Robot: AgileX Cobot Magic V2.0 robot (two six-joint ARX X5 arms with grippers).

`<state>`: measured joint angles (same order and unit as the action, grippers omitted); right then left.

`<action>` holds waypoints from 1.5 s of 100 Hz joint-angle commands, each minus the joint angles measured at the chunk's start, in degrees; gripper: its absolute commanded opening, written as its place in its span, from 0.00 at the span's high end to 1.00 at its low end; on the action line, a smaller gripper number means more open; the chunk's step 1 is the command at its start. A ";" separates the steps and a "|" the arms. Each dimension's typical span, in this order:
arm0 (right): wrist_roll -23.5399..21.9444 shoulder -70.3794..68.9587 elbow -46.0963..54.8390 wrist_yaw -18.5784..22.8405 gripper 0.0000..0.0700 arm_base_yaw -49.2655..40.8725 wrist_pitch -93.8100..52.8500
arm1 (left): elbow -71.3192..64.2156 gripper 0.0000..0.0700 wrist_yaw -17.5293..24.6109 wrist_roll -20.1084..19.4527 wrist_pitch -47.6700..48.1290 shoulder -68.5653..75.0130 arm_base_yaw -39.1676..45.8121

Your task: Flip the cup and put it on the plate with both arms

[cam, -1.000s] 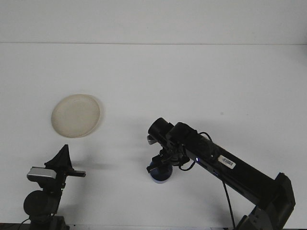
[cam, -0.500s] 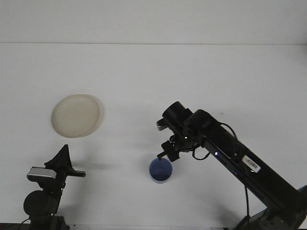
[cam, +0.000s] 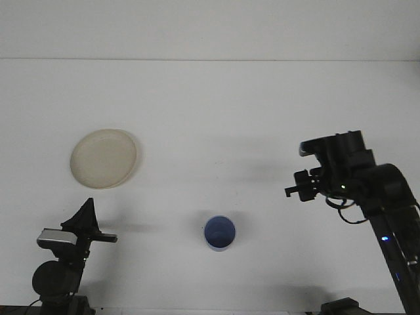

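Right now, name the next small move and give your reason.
Probably the left gripper should start toward the blue cup. The cup stands alone with its opening up, apart from the right gripper, which is off to its right. The plate is on the left arm's side and has nothing on it.

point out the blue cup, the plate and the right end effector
blue cup [cam: 219, 232], front view, on the inside of its open mouth
plate [cam: 104, 158], front view, on the middle of its bare face
right end effector [cam: 293, 191], front view, at the tip of its dark fingers
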<state>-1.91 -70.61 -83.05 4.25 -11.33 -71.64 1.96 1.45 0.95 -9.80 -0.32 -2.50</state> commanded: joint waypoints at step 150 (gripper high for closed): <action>-0.70 45.51 53.18 0.26 0.61 12.41 56.65 | -1.07 0.98 -0.09 0.11 -0.59 0.13 -0.04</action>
<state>-1.91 -25.04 -29.52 4.49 1.17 -15.55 1.96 1.45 0.95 -9.80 -0.32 -2.50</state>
